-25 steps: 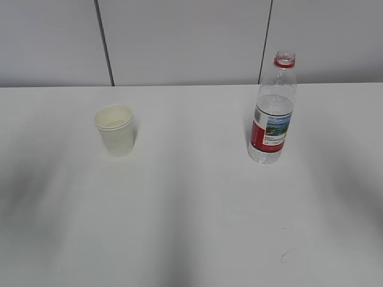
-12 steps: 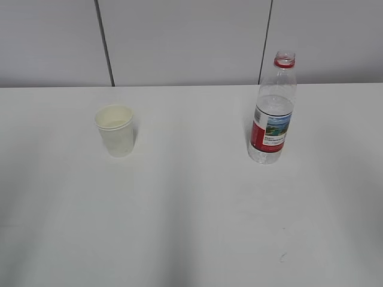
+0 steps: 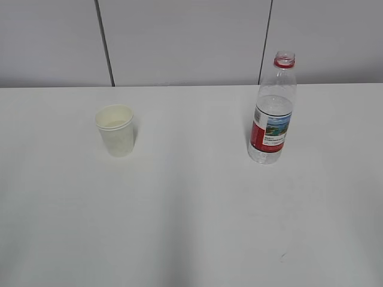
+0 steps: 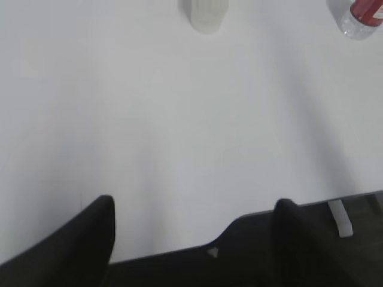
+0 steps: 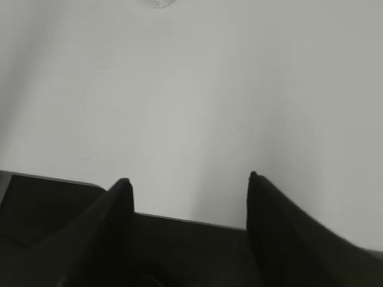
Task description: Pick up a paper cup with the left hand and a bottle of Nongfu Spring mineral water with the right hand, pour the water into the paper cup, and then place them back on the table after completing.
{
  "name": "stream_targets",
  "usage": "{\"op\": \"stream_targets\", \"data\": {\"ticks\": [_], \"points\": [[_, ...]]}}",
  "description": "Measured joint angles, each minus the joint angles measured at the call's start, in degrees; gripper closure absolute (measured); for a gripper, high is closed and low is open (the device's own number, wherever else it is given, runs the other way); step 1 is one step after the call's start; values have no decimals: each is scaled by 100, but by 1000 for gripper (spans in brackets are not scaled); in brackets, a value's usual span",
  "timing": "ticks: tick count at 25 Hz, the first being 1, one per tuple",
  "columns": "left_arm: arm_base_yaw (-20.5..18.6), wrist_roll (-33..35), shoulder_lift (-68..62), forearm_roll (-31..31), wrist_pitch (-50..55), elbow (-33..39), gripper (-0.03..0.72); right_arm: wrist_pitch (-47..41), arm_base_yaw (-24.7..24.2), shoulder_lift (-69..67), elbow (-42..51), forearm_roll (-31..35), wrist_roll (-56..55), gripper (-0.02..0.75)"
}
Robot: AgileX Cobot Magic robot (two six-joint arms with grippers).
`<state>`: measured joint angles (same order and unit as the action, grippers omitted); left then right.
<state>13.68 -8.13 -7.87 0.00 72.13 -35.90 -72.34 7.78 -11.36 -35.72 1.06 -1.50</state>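
The white paper cup (image 3: 115, 130) stands upright on the left of the white table (image 3: 191, 209); its base shows at the top of the left wrist view (image 4: 207, 15). The Nongfu Spring bottle (image 3: 273, 110), uncapped, red-labelled, with clear water to just above the label, stands upright on the right; its base shows in the left wrist view (image 4: 359, 18) and faintly in the right wrist view (image 5: 160, 3). Neither arm shows in the exterior view. My left gripper (image 4: 194, 206) is open and empty over the table's near edge. My right gripper (image 5: 188, 179) is open and empty, far short of the bottle.
A grey panelled wall (image 3: 179, 42) runs behind the table. The table's dark near edge (image 4: 251, 239) lies under the left gripper and also under the right gripper (image 5: 54, 197).
The soft shadows on the table's front left and right have faded and drawn back toward the near edge. The cup and the bottle have not moved.
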Motion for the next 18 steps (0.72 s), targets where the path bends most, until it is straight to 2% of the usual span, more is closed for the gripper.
{"op": "stream_targets", "data": {"ticks": [4, 7, 18], "points": [[0, 69, 764, 0, 11, 137, 189, 158, 0, 751, 310, 7, 296, 294], [0, 177, 810, 0, 29, 209, 189, 391, 0, 1165, 507, 64, 371, 294], [0, 668, 852, 35, -833, 594, 193, 655, 0, 1235, 722, 154, 460, 295]]}}
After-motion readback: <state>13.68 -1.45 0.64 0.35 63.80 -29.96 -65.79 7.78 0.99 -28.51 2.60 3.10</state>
